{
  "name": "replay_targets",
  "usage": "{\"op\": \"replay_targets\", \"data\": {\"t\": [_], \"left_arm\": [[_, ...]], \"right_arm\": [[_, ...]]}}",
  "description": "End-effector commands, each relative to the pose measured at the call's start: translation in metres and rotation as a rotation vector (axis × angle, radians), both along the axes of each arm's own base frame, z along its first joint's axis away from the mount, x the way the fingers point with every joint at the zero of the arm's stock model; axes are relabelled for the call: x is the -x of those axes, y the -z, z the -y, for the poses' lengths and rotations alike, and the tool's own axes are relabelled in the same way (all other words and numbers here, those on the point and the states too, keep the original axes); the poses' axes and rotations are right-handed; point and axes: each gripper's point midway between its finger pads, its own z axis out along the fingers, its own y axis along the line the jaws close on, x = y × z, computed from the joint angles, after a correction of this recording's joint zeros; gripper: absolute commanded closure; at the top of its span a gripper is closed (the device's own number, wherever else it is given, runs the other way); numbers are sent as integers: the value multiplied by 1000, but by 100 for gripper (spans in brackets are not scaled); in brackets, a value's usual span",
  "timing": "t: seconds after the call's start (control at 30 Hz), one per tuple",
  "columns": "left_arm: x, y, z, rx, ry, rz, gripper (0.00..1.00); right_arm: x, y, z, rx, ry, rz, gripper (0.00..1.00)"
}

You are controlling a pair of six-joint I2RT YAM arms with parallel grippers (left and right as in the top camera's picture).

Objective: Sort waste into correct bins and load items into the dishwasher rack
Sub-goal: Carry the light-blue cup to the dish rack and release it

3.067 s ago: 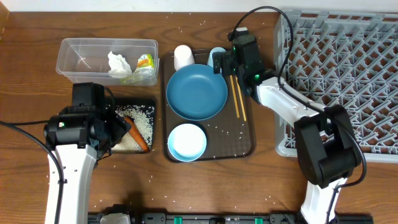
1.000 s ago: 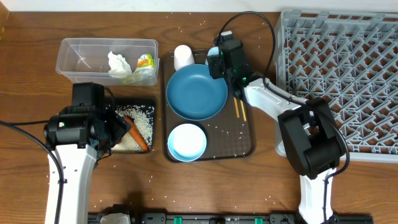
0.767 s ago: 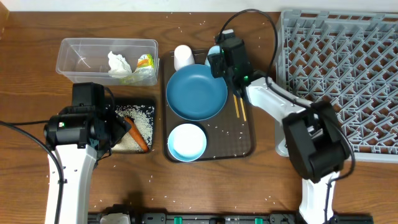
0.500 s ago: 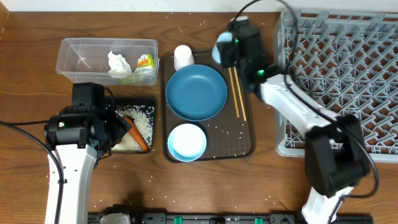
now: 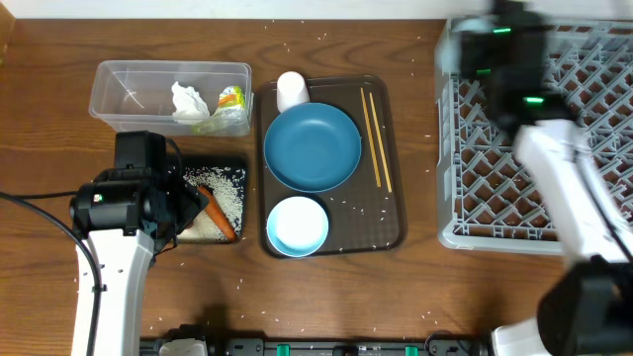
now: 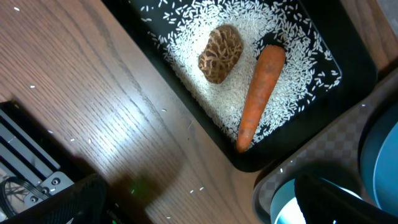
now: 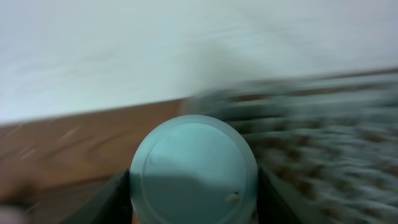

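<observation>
One light blue cup (image 7: 193, 163) clamped in right tool (image 7: 193, 194) (blurred view); left tool (image 5: 190, 211) unclear.

Clear plastic tub (image 5: 129, 94); grey plastic rack (image 5: 478, 188); wood-grain table (image 5: 346, 297); glossy plate (image 5: 313, 146).

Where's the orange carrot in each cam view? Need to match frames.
Overhead: orange carrot lower left, in the shallow black rectangular tray.
Left wrist: carrot upper centre, on white rice in that tray.
Right wrist: not in it; light blue cup only.
Shared landmark: the black tray.
</observation>
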Motion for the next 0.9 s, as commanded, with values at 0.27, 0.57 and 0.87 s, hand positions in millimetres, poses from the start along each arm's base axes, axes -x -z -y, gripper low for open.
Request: {"op": "replay_targets", "data": {"t": [0.27, 0.57, 0.87], "left_arm": [[1, 0, -4, -22, 9, -9, 2], [1, 0, -4, -22, 9, -9, 2], [1, 0, -4, -22, 9, -9, 2]], "right_arm": [[75, -4, 197, 71, 361, -112, 52], [110, 31, 250, 31, 444, -228, 42], [112, 35, 248, 27, 434, -247, 16]]}}
